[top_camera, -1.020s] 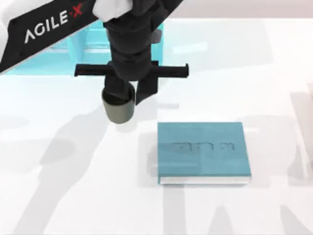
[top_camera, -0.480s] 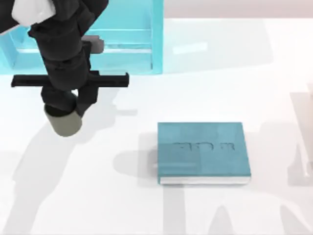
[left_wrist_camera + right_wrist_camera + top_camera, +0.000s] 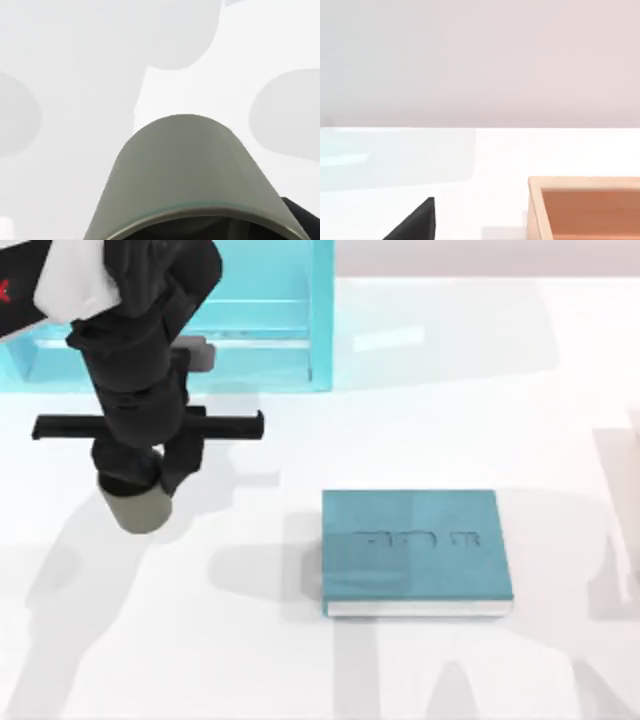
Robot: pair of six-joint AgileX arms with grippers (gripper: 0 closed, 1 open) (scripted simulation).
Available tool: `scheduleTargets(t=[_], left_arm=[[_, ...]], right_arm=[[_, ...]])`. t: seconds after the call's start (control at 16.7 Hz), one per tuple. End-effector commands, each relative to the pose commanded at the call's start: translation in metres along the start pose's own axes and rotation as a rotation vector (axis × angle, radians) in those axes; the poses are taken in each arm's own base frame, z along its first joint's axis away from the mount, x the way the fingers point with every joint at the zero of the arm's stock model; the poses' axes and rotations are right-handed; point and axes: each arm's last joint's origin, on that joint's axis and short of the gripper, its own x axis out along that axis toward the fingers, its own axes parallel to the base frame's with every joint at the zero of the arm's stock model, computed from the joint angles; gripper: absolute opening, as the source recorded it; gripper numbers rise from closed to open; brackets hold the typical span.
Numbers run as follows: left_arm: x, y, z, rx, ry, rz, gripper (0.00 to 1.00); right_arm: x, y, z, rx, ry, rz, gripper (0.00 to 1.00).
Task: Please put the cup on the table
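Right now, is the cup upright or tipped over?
Upright. The cup hangs mouth up from the left tool, its wall running straight down toward the table. Touching the table: cannot tell.

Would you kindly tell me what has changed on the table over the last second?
The left end effector, shut on the small olive-green cylindrical cup, carried it from just left of the teal book far toward the table's left side, then edged slightly nearer the camera. The grip on the cup held throughout. The book and the light-blue shelf unit on the white table stayed put.
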Motion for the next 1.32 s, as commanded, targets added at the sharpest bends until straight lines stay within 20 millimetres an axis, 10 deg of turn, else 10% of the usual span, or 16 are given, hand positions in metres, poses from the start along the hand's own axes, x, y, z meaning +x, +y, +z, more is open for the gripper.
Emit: scheduleTargets(t=[0.54, 1.32], left_arm=[[0.037, 0.007, -0.002, -0.007, -0.006, -0.002, 0.00], [0.037, 0.007, -0.002, -0.007, -0.006, -0.002, 0.98]], right_arm=[[0.000, 0.000, 0.000, 0.000, 0.000, 0.000, 1.00], [0.000, 0.000, 0.000, 0.000, 0.000, 0.000, 1.00]])
